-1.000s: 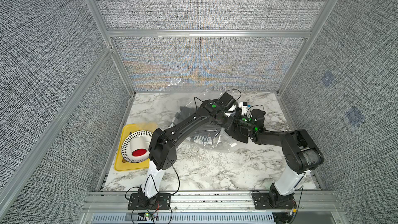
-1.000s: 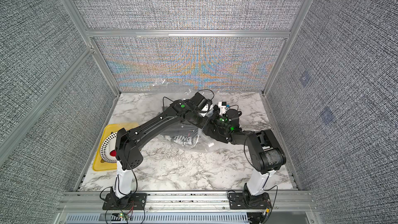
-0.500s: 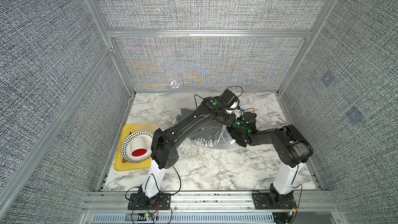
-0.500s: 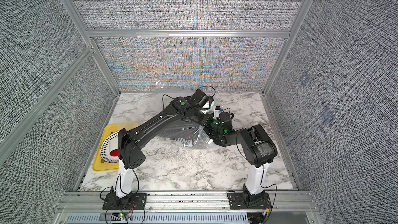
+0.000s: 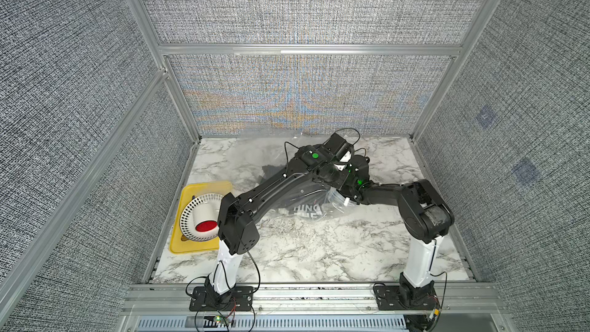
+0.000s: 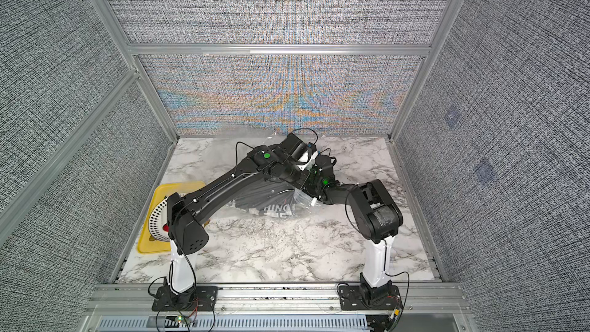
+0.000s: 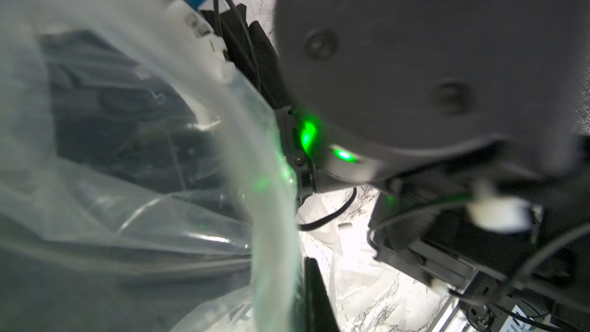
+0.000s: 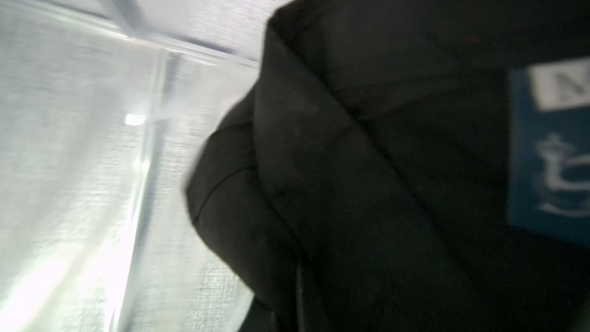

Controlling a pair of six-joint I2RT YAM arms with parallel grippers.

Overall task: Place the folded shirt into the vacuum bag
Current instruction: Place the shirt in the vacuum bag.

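Mid-table, one vacuum bag (image 5: 336, 202) covers one black shirt (image 5: 305, 209); both jaws are closed.

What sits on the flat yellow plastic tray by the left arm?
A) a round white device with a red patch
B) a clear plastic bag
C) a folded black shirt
A: in a top view the round white device with a red patch rests on the flat yellow plastic tray.
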